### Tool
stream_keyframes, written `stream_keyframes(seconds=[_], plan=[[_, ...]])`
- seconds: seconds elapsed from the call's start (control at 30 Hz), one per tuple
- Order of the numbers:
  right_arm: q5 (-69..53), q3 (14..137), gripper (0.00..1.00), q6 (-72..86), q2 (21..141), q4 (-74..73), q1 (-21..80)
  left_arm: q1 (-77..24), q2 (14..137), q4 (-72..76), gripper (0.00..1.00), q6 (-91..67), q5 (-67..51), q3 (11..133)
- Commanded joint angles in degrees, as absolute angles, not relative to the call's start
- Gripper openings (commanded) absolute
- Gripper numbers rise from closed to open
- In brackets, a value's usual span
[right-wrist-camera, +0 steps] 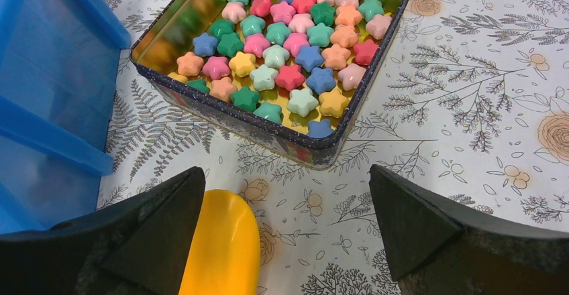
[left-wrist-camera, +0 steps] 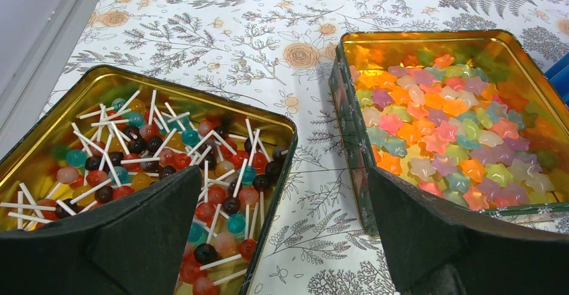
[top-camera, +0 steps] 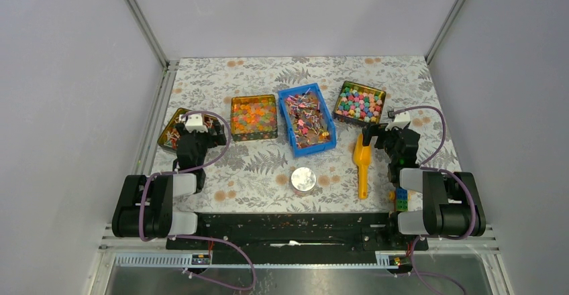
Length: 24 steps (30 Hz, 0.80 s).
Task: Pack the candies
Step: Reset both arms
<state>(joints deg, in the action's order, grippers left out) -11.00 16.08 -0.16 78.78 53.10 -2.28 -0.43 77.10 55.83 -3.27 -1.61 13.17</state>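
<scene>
finds the tiny twist-wrapped candies point(top-camera: 307, 124) in pink, purple, red and brown crinkly film, heaped loose in a blue plastic bin point(top-camera: 284, 122) with sloped walls, just past the middle of the leaf-printed surface point(top-camera: 255, 164) toward 12 o'clock; probably parked centrally, within reach of either arm.

flanks that bin with three shallow gold-lined metal tins: at 10 o'clock a tin of glossy orange and yellow jelly stars point(left-wrist-camera: 423, 35), at 9 o'clock a tin of round lollipops on white sticks point(left-wrist-camera: 201, 99), at 2 o'clock a tin of matte pastel star sweets point(right-wrist-camera: 235, 122). seemingly distractors, not for packing.

holds the left pincer point(left-wrist-camera: 282, 194) spread wide and empty over the lollipop tin's edge, facing the gap between it and the jelly tin, well apart from the candies.

shows the right pincer point(right-wrist-camera: 285, 188) equally agape, gripping nothing, beside the bowl of a smooth yellow plastic scoop point(right-wrist-camera: 221, 248) lying at 3 o'clock of the bin, handle toward 6 o'clock. likely laid there as the tool: wrappers too small and slippery for blunt fingers, easier shovelled.

sets a small round silver tin point(top-camera: 302, 179) at 6 o'clock of the bin, near the arm bases, apparently the container to fill. cannot tell whether lidded. judges packing not yet begun, scoop not yet gripped.
</scene>
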Motion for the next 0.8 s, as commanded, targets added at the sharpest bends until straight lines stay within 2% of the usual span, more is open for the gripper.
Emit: stream_keyframes(seconds=[0.0,0.77], plan=[[-9.4,15.98,1.0,-0.35,78.21,56.51,-2.55,-0.81,77.26,58.45,0.99,-2.73,-0.23,15.03],[-9.4,16.01,1.0,-0.35,78.15,56.51,-2.55,-1.05,77.26,57.71,0.99,-2.55,-0.2,15.38]])
